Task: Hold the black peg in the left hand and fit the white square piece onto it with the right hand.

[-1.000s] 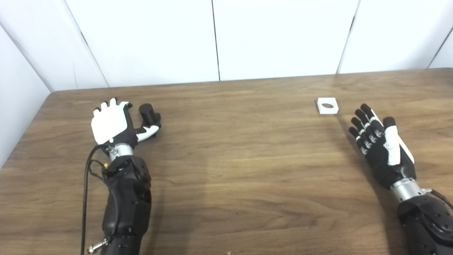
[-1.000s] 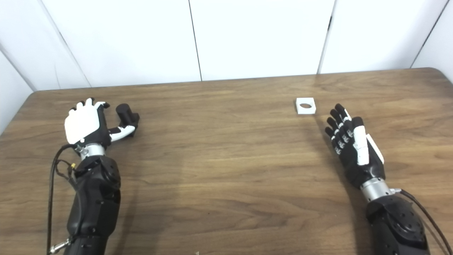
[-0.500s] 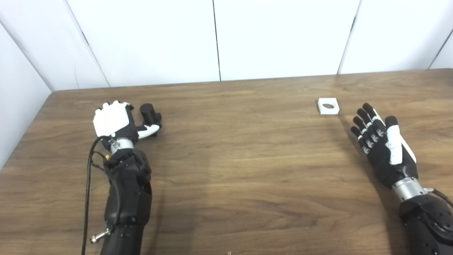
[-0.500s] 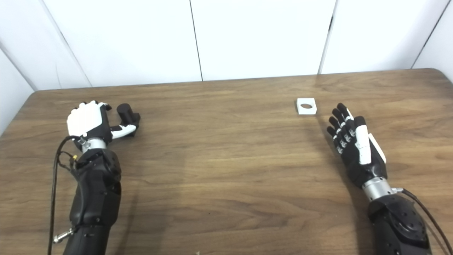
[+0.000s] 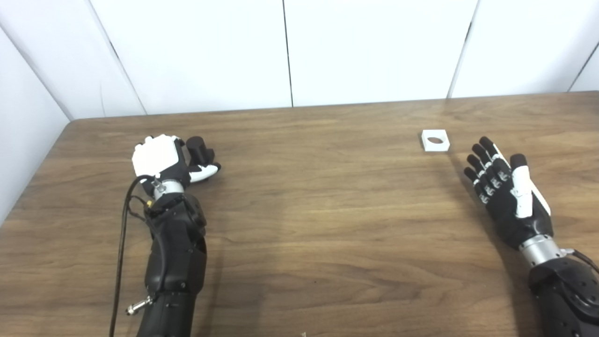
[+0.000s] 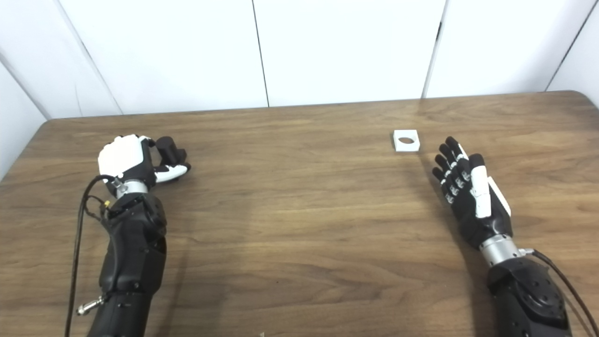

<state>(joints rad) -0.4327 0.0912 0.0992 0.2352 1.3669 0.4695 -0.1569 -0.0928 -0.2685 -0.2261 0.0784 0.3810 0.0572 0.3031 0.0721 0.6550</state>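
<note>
Now that your left hand [image 5: 157, 159] has curled onto the black cylindrical peg [image 5: 196, 149] on the wooden bench [image 5: 318, 206] | grasp forming | right hand [image 5: 503, 192] splayed, empty, near the white square holed piece [image 5: 435, 140] | lift next.

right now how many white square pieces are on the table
1. The white square piece lies flat on the table, far right, just beyond the open right hand and apart from it. Nothing seems to hide another.

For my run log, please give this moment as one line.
left hand: shut on black peg | right hand: open, near white square piece, not touching | piece flat on table | fitting: not begun
</note>
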